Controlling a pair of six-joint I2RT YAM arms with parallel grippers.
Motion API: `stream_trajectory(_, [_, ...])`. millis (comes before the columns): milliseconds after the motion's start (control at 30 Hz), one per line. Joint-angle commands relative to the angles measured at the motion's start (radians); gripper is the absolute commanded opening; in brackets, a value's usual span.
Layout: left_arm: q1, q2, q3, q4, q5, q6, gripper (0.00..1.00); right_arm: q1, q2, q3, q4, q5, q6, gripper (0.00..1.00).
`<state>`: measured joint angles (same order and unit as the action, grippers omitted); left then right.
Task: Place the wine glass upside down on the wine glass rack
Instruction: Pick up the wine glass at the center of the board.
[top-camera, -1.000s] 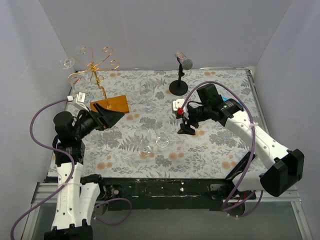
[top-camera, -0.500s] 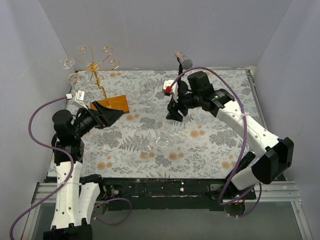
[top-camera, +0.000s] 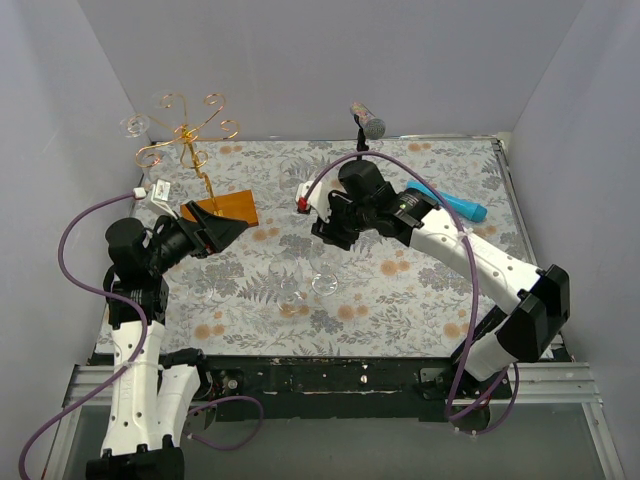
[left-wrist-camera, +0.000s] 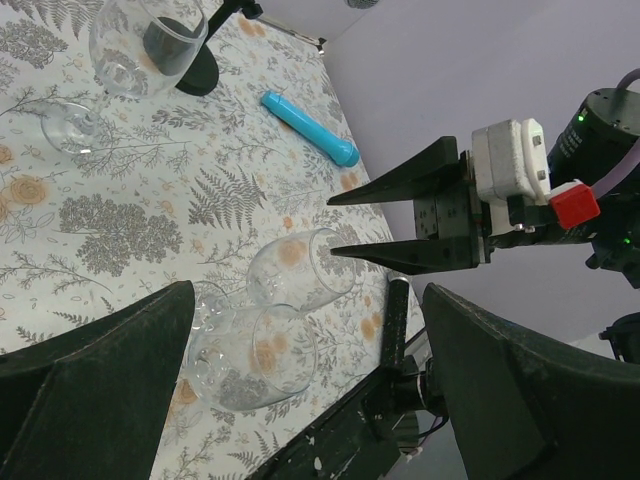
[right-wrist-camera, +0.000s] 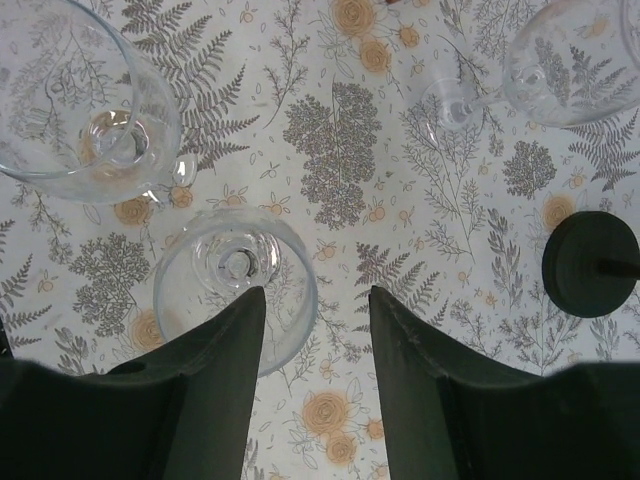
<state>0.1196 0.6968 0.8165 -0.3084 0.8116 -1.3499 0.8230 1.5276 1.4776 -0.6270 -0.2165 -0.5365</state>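
Observation:
The gold wire wine glass rack (top-camera: 186, 130) stands at the far left on its orange-brown wooden base (top-camera: 222, 207), with one glass (top-camera: 133, 125) hanging from an arm. Two clear wine glasses (top-camera: 290, 281) (top-camera: 325, 283) stand mid-table. In the right wrist view they show from above, one (right-wrist-camera: 235, 285) partly under my left finger and one (right-wrist-camera: 85, 100) further left. A third glass (right-wrist-camera: 570, 55) stands further back. My right gripper (right-wrist-camera: 317, 292) (top-camera: 324, 238) hovers open and empty over them. My left gripper (top-camera: 226, 232) (left-wrist-camera: 305, 300) is open and empty near the wooden base.
A black microphone stand (top-camera: 358, 170) stands at the back centre, and its round base (right-wrist-camera: 593, 265) shows in the right wrist view. A blue cylinder (top-camera: 448, 203) lies to the right of the right arm. Grey walls enclose the floral table on three sides.
My right arm has swung left and forward, bringing its open gripper over the standing glasses and uncovering the blue cylinder. The left arm has not moved.

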Motion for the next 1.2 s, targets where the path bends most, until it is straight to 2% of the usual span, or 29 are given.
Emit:
stream_trajectory(0, [-0.006, -0.008, 0.036, -0.020, -0.006, 0.015, 0.98, 0.025, 0.019, 0.039, 0.003, 0.094, -0.025, 0.52])
stream_trajectory(300, [-0.008, -0.011, 0.038, -0.026, -0.011, 0.020, 0.98, 0.048, 0.025, 0.029, 0.006, 0.163, -0.049, 0.37])
stream_trajectory(500, [-0.008, -0.011, 0.038, -0.026, -0.011, 0.018, 0.98, 0.056, 0.025, 0.018, 0.004, 0.167, -0.059, 0.30])
stream_trajectory(1167, [-0.009, -0.013, 0.041, -0.029, -0.011, 0.017, 0.98, 0.059, 0.045, 0.029, -0.025, 0.160, -0.063, 0.32])
